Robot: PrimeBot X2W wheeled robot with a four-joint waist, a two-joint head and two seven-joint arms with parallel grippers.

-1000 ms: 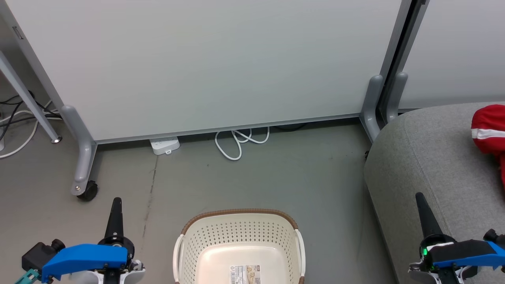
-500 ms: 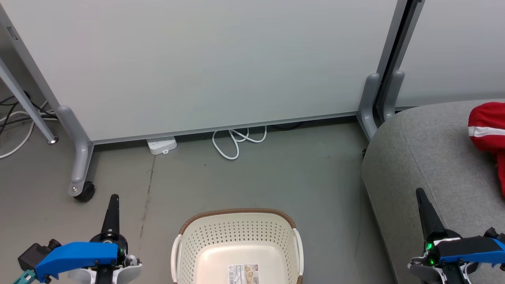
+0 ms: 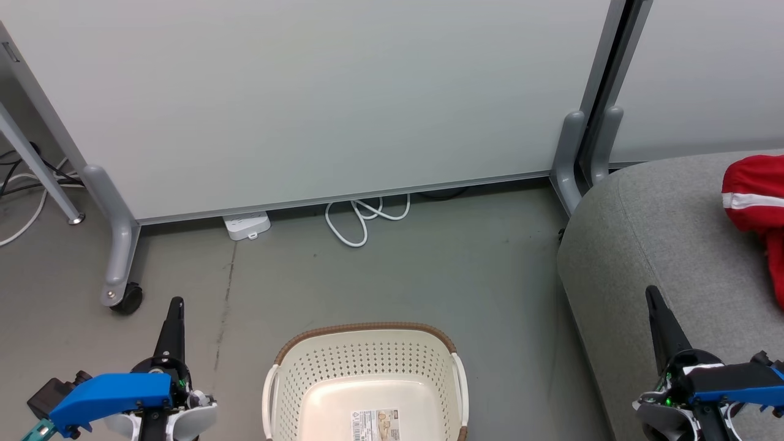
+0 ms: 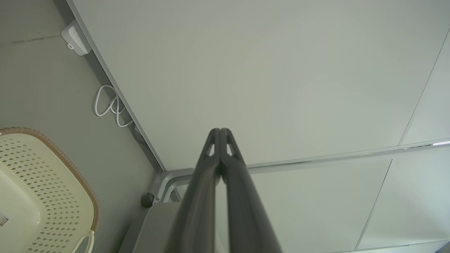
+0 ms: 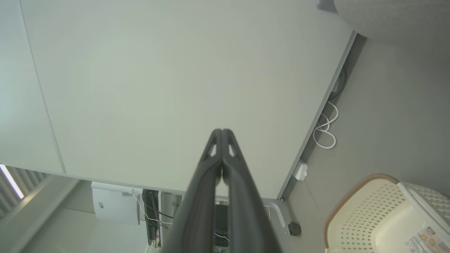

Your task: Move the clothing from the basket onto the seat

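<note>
The cream basket (image 3: 365,367) with a brown rim stands on the floor at the bottom middle, showing its bare bottom and a barcode label. Red clothing (image 3: 754,196) with a white stripe lies on the grey seat (image 3: 661,239) at the right edge. To the left of the basket my left gripper (image 3: 176,304) is shut, its fingers pressed together and holding nothing. My right gripper (image 3: 651,293) is shut too, over the seat's front left part. The wrist views show the left gripper (image 4: 219,130) and the right gripper (image 5: 222,131) closed tip to tip, with the basket (image 4: 42,189) (image 5: 383,214) off to one side.
A pale partition panel (image 3: 318,92) on grey legs with a caster (image 3: 127,299) runs across the back. A white power strip (image 3: 246,225) and a looped white cable (image 3: 361,222) lie at its foot. More cables (image 3: 18,184) trail at the far left.
The whole head view has drifted up and left a little, so the camera has moved. Both grippers sit slightly higher in the picture and stay shut.
</note>
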